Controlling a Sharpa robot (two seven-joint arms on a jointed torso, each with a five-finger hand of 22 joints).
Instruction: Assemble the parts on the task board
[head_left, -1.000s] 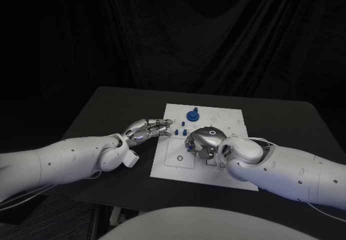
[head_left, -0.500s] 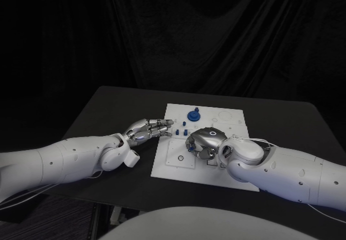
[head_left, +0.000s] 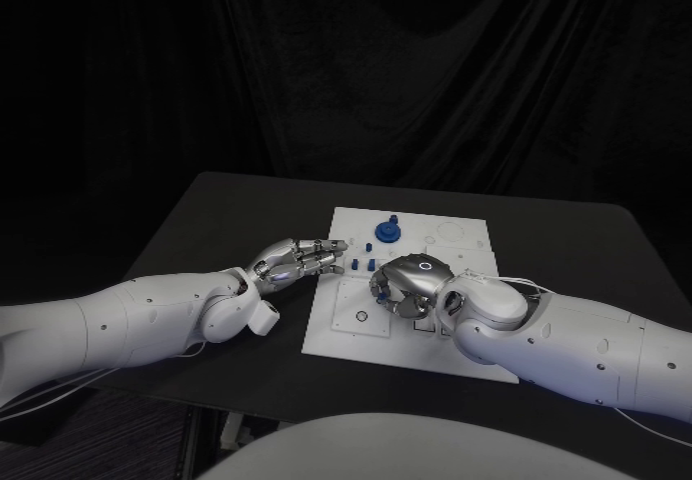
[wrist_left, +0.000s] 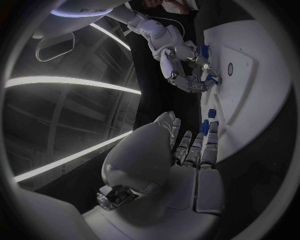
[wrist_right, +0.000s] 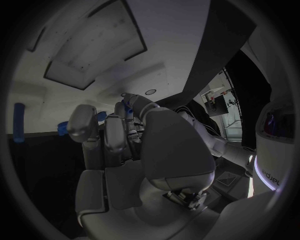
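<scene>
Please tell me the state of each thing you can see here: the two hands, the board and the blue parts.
Left hand: at the board's left edge, fingers extended, holding nothing.
Right hand: curled over the board's middle; a blue part shows between its fingers.
Task board: flat on the table.
Round blue part: lying flat at the board's far end.
Small blue parts: on the board between the hands.

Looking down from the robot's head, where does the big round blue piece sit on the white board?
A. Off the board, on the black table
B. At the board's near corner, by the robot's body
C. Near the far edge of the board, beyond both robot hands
C. In the head view the round blue piece lies near the far edge of the task board, beyond the left robot hand and the right robot hand.
</scene>
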